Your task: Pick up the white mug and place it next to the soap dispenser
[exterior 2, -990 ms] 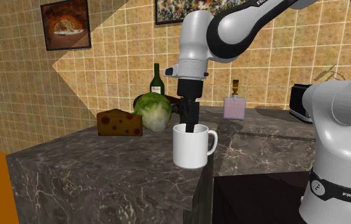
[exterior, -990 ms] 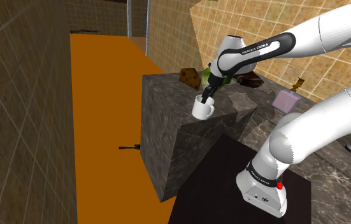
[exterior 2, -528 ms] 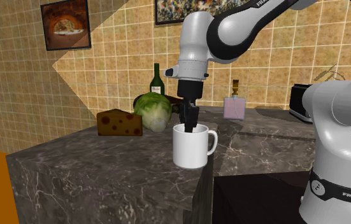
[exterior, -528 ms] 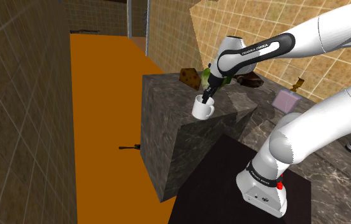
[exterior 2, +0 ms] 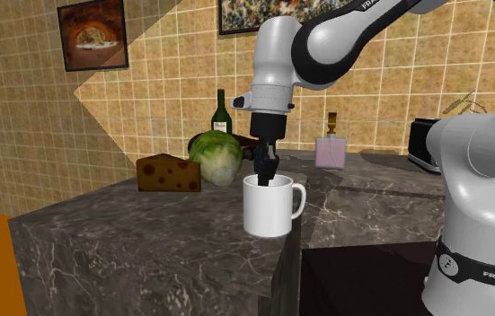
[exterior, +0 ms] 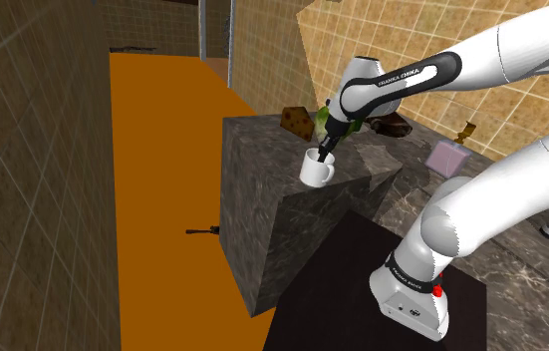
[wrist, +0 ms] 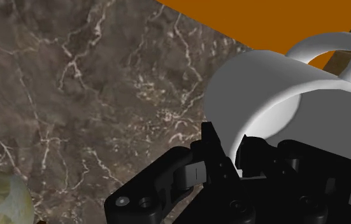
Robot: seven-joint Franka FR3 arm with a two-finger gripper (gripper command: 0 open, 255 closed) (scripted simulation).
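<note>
The white mug (exterior 2: 270,208) stands upright near the dark marble counter's (exterior 2: 128,247) corner edge, its handle toward the second exterior view's right. My black gripper (exterior 2: 266,177) comes straight down onto the mug's rim, shut on it. In the wrist view the gripper (wrist: 239,160) clasps the mug's (wrist: 276,95) wall, one finger inside and one outside. From the shoulder view the gripper (exterior: 322,157) sits on top of the mug (exterior: 317,172). The soap dispenser (exterior 2: 330,150), a pale lilac bottle with a gold pump, stands farther back on the counter, also seen as the dispenser (exterior: 449,157).
A cheese wedge (exterior 2: 168,172), a green cabbage (exterior 2: 216,157) and a dark wine bottle (exterior 2: 221,114) stand behind the mug by the tiled wall. A toaster (exterior 2: 423,144) sits at the far right. The counter drops to an orange floor (exterior: 162,199).
The fingers have closed from wide apart onto the mug's rim. The arm and the mug have hardly moved.
</note>
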